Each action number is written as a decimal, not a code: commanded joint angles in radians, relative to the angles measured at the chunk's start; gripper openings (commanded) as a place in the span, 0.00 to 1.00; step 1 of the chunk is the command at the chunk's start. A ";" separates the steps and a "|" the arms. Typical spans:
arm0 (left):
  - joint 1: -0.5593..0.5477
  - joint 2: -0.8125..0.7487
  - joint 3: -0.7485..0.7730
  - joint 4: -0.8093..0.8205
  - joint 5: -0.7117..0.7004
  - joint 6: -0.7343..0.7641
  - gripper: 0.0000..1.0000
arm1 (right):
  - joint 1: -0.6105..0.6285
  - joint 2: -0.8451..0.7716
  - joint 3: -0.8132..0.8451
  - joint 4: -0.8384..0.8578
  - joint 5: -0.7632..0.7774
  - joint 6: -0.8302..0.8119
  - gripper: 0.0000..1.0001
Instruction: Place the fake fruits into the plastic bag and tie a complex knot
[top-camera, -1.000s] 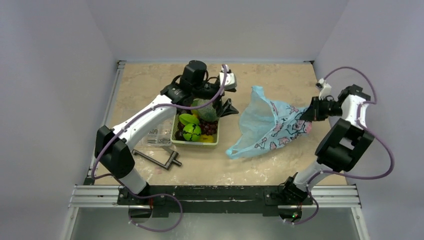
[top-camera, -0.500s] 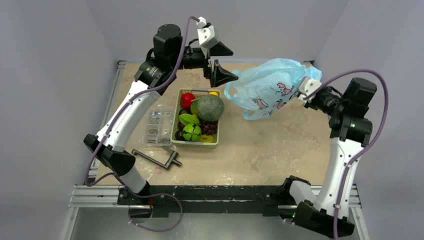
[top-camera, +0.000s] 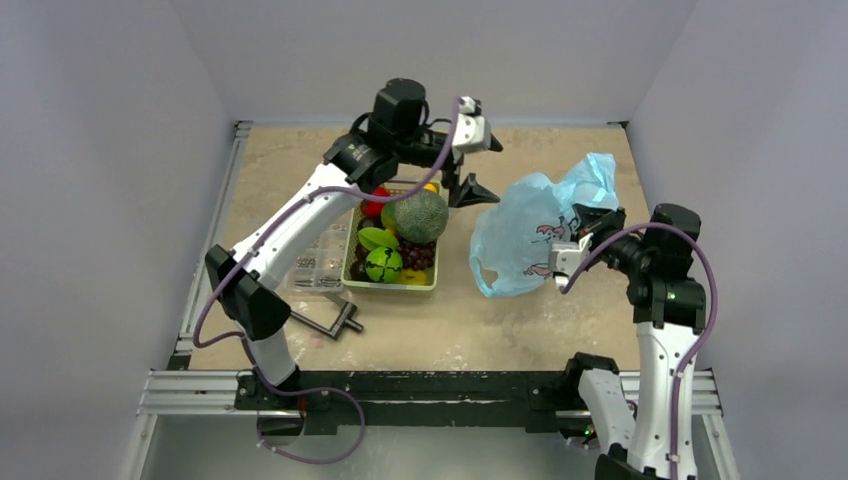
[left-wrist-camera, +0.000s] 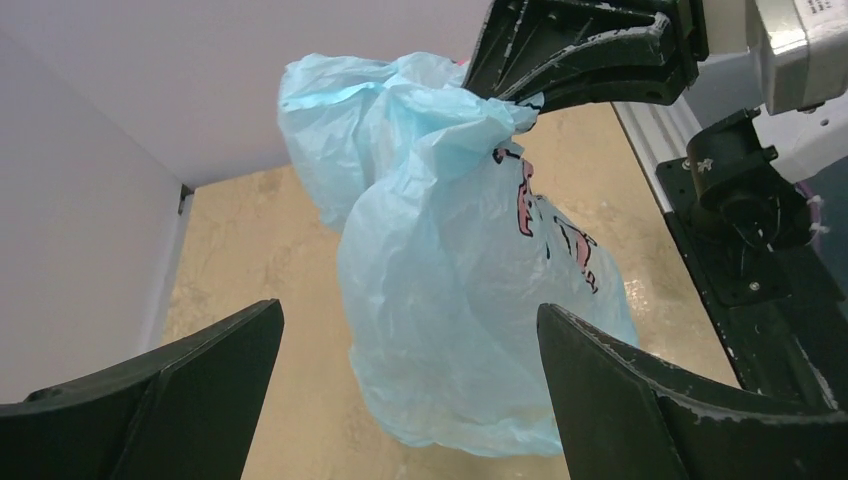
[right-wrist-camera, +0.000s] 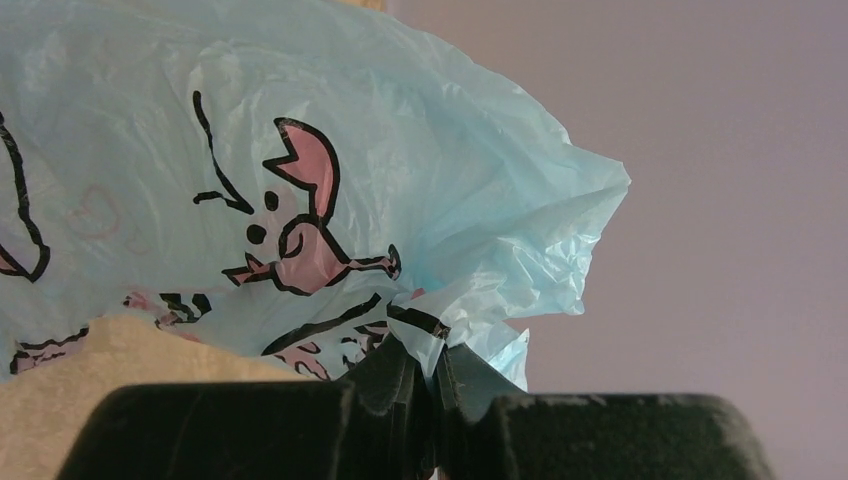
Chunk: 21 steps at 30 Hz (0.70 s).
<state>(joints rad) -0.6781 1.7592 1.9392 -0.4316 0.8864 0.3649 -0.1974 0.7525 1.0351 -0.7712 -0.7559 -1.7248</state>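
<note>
The light-blue plastic bag (top-camera: 530, 232) with pink cartoon prints hangs from my right gripper (top-camera: 584, 222), which is shut on a bunched fold of it (right-wrist-camera: 432, 340). The bag also fills the middle of the left wrist view (left-wrist-camera: 470, 290). My left gripper (top-camera: 478, 165) is open and empty, just left of the bag, above the table. The fake fruits lie in a green basket (top-camera: 392, 284): a netted melon (top-camera: 419, 215), a red apple (top-camera: 374, 202), green pieces (top-camera: 383, 264), dark grapes (top-camera: 418, 255) and a bit of yellow (top-camera: 412, 277). No knot shows.
A clear compartment box (top-camera: 318, 268) lies left of the basket. A dark metal clamp (top-camera: 325, 320) lies in front of it. Pale grey walls close the table on three sides.
My right gripper has risen with the bag and moved a little left. My left gripper has risen and moved right, toward the bag. The fruits have not moved.
</note>
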 joint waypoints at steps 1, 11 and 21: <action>-0.102 0.037 0.047 0.021 -0.082 0.230 1.00 | 0.013 -0.035 -0.012 -0.029 -0.038 -0.164 0.04; -0.199 0.165 0.129 0.010 -0.119 0.321 0.87 | 0.022 -0.046 -0.016 -0.103 -0.086 -0.203 0.06; -0.193 0.020 -0.173 0.169 -0.095 0.416 0.00 | 0.022 0.045 0.070 -0.023 -0.076 0.216 0.50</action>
<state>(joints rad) -0.8906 1.8931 1.8942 -0.4221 0.7570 0.7540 -0.1814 0.7483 1.0302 -0.8787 -0.8284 -1.7962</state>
